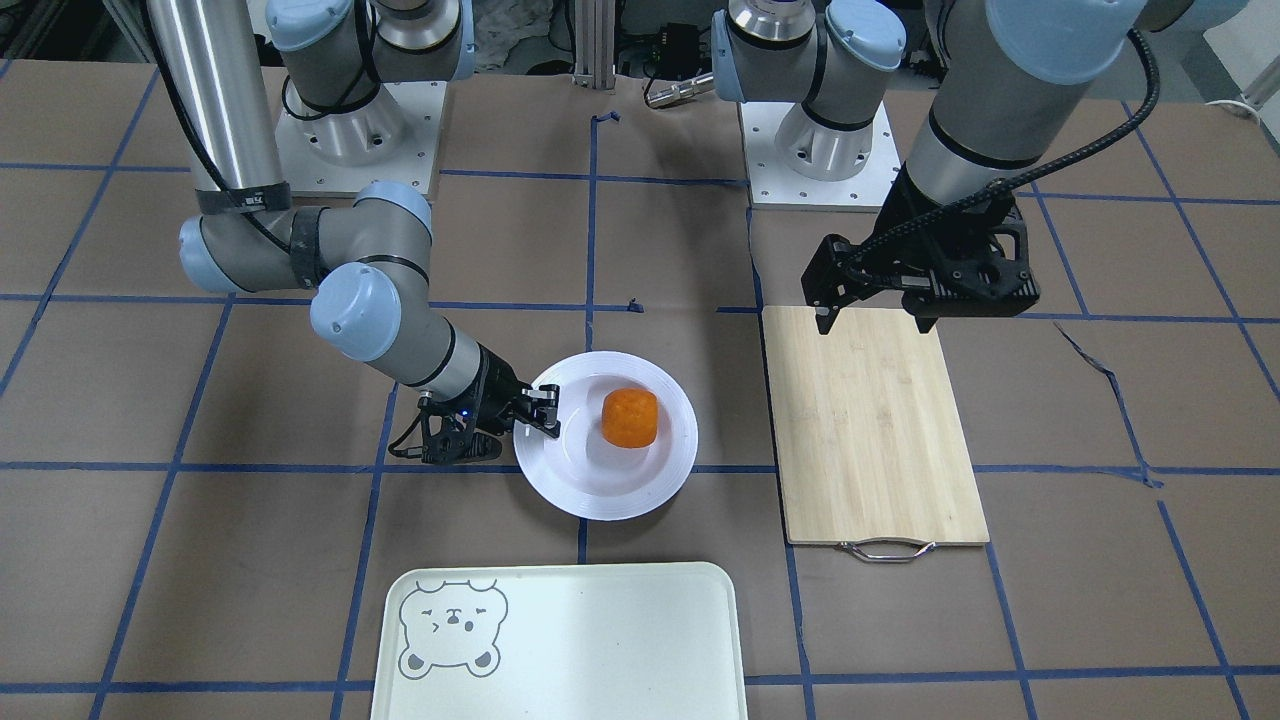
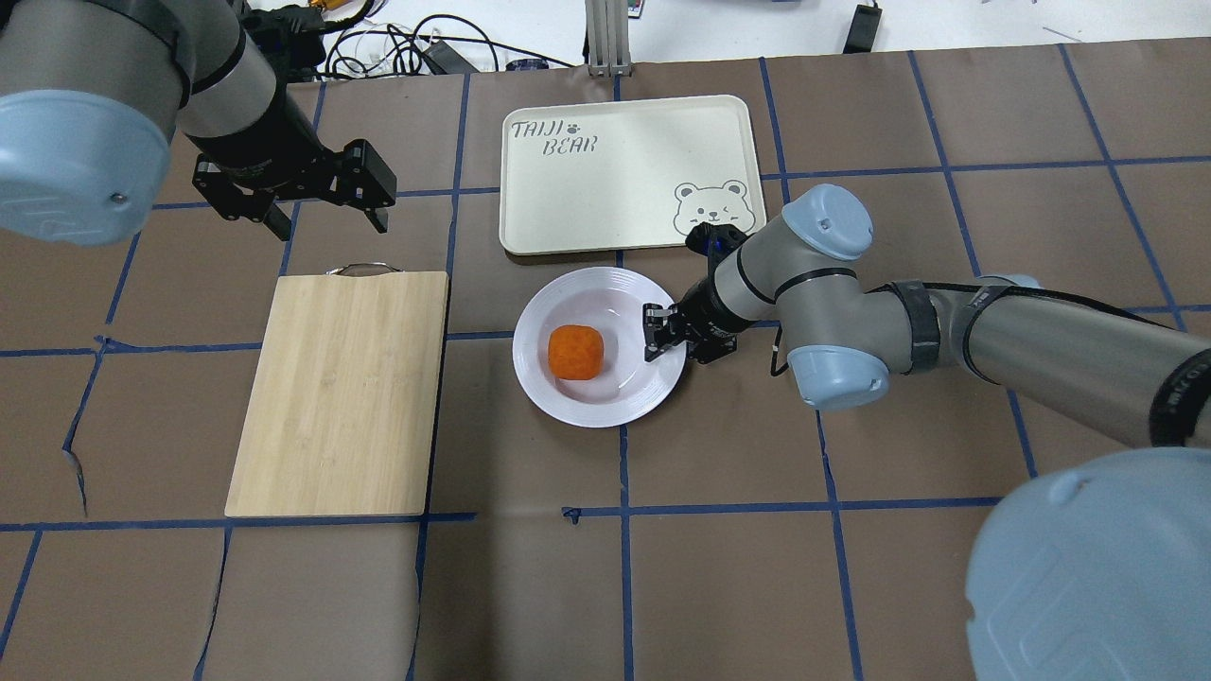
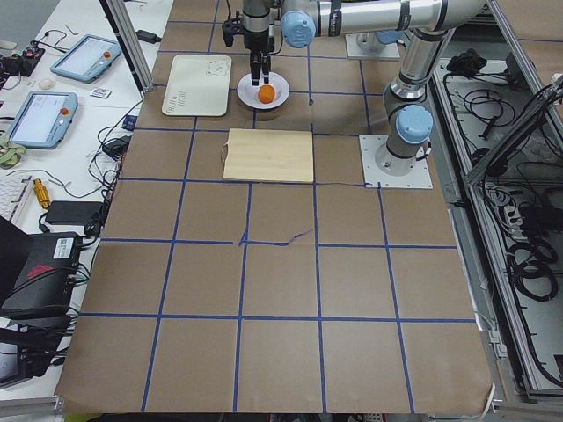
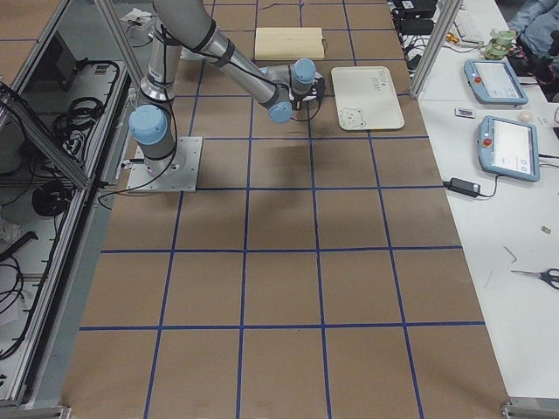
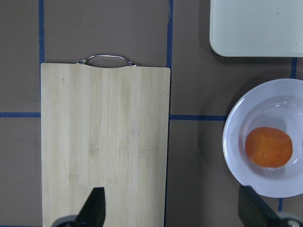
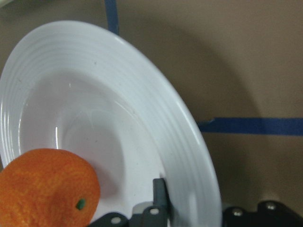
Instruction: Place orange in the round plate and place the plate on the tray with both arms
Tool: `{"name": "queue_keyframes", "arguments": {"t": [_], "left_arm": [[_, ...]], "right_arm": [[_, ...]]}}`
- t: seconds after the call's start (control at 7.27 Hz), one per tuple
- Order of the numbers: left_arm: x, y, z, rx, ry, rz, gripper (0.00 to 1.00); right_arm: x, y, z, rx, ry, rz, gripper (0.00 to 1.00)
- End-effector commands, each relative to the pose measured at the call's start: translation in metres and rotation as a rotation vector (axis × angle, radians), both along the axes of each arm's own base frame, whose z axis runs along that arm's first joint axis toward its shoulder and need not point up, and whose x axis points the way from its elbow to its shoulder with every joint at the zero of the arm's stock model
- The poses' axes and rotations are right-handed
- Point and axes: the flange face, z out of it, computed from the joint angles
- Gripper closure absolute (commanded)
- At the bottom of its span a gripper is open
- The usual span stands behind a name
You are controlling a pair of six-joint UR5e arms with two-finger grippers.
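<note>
The orange (image 1: 630, 417) (image 2: 575, 352) lies in the sunken centre of the round plate (image 1: 600, 505) (image 2: 587, 411), which rests on the table just short of the tray (image 1: 600, 640) (image 2: 615, 180). My right gripper (image 1: 545, 415) (image 2: 658, 336) reaches in low from the side and is closing on the plate's rim. In the right wrist view one finger (image 6: 162, 196) presses inside the rim and the other shows outside it. My left gripper (image 1: 875, 320) (image 2: 329, 225) hangs open and holds nothing, above the cutting board's handle end, well away from the plate.
A bamboo cutting board (image 1: 880, 420) (image 2: 341, 388) with a metal handle lies on the left arm's side of the plate. The tray holds nothing. Brown paper with blue tape lines covers the table.
</note>
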Motion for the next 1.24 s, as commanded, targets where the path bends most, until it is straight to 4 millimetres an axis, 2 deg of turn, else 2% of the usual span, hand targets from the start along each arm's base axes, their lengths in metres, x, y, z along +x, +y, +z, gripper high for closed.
{"name": "queue_keyframes", "arguments": {"t": [0.0,0.28,0.41,0.55,0.83,0.96,1.1], "left_arm": [[0.001,0.0,0.0,0.001,-0.006,0.0,0.0],[0.001,0.0,-0.002,0.007,-0.006,0.0,0.0],[0.0,0.0,-0.004,0.01,-0.006,-0.001,0.0],[0.0,0.0,-0.004,0.01,-0.006,-0.001,0.0],[0.0,0.0,-0.005,0.012,-0.006,-0.003,0.0],[0.0,0.0,-0.005,0.012,-0.007,-0.001,0.0],[0.0,0.0,-0.005,0.012,-0.007,-0.001,0.0]], "right_arm": [[-0.005,-0.009,0.007,0.005,-0.017,-0.041,1.0],[-0.023,-0.051,0.042,0.016,-0.098,-0.163,1.0],[-0.025,-0.07,0.062,0.0,-0.097,-0.167,1.0],[-0.024,-0.099,0.072,-0.041,-0.102,-0.162,1.0],[-0.022,-0.19,0.053,-0.098,-0.094,-0.174,1.0],[-0.022,-0.219,0.037,-0.1,-0.09,-0.194,1.0],[-0.021,-0.228,0.021,-0.091,-0.089,-0.197,1.0]]}}
